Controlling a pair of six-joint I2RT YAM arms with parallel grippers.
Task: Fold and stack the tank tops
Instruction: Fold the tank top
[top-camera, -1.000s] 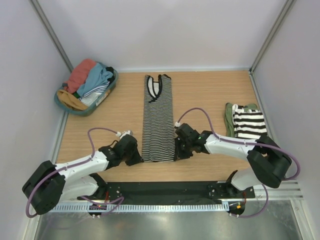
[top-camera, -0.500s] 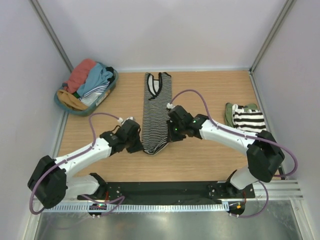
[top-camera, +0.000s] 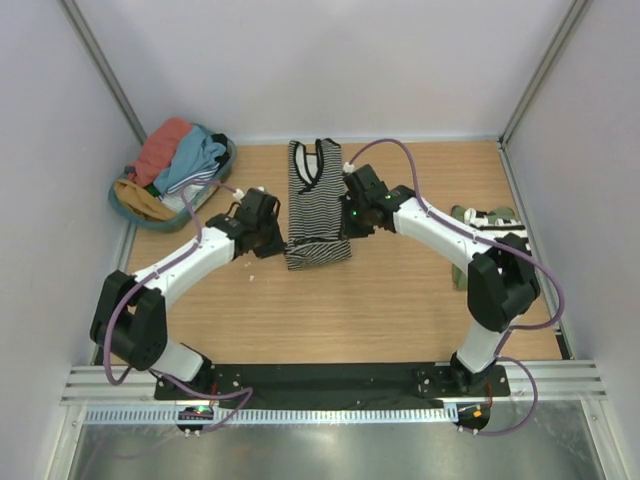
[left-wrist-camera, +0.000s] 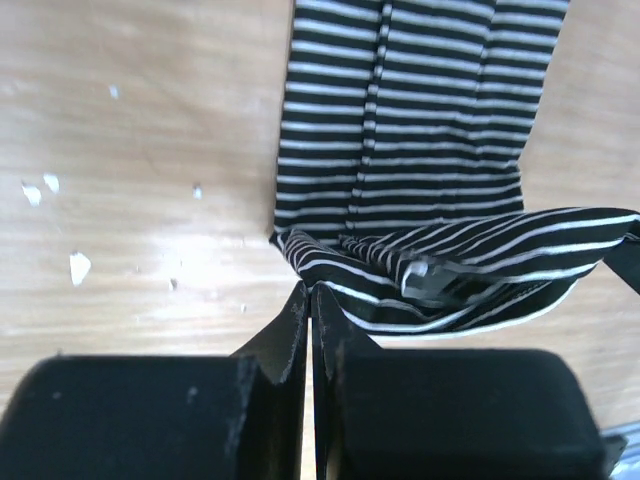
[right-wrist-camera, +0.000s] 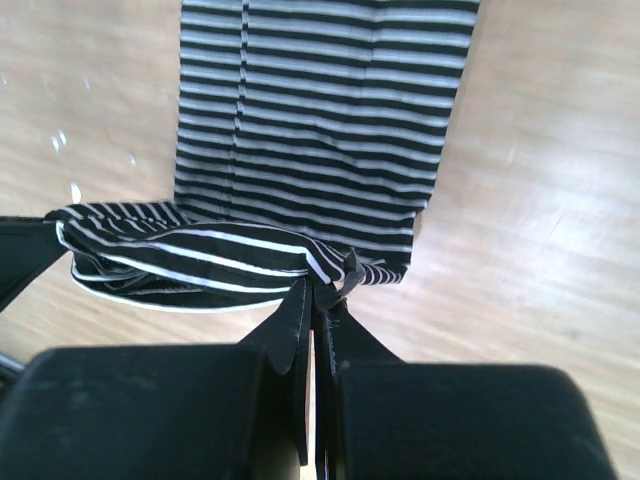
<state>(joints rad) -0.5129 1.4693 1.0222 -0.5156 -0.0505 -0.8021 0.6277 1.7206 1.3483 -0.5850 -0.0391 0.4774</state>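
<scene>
a: since a sec ago both arms swung out from the bases, hauling the near hem of the striped top (top-camera: 318, 205) up over its far half. it's doubled now, mid-table, neckline toward the far edge.
b: grips?
a: left gripper (top-camera: 280, 240) at the hem's left corner, right gripper (top-camera: 345, 230) at the right one. top cam hides the tips tho.
b: wrist cams settle it. left fingers (left-wrist-camera: 290, 335) pressed together w/ the corner pinched between. right fingers (right-wrist-camera: 290, 330) same, clamped on a bunched corner. hem sags slack between them, above the flat part.
a: left wrist cam also catches white flecks (left-wrist-camera: 78, 266) on the table (top-camera: 400, 300), left of the top.
b: what else is around?
a: basket (top-camera: 150, 223) in the far left corner, loose tops (top-camera: 178, 155) heaped in it: coral, teal, mustard. a pile (top-camera: 488, 214) near the right edge, olive and striped. right arm (top-camera: 430, 230) crosses in front & covers most of it.
</scene>
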